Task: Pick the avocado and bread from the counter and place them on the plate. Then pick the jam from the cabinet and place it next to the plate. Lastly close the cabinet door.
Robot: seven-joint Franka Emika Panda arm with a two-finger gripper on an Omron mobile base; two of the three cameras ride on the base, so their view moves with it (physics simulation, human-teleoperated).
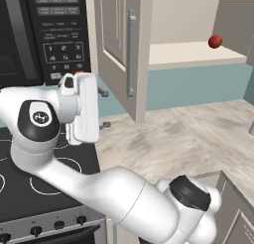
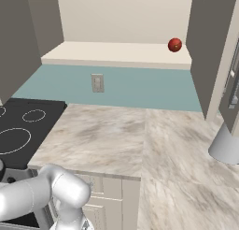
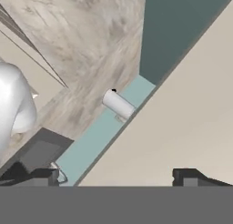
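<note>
We see the jam [image 1: 215, 41] as a round red jar, no clear long axis, on the open cabinet [image 1: 198, 53] shelf, far from our gripper [image 3: 116, 177], whose fingers [image 3: 189, 178] stand wide apart, holding nothing beside the cabinet door [image 1: 121, 44].

Teal backsplash [image 2: 140, 86] runs along the back wall, with a pale wall outlet [image 2: 97, 82] set in it. Black glass cooktop [image 2: 21, 128] with ring burners at left. Black microwave [image 1: 44, 32] with keypad above stove. Cream base cabinets [image 2: 109, 196] below.
</note>
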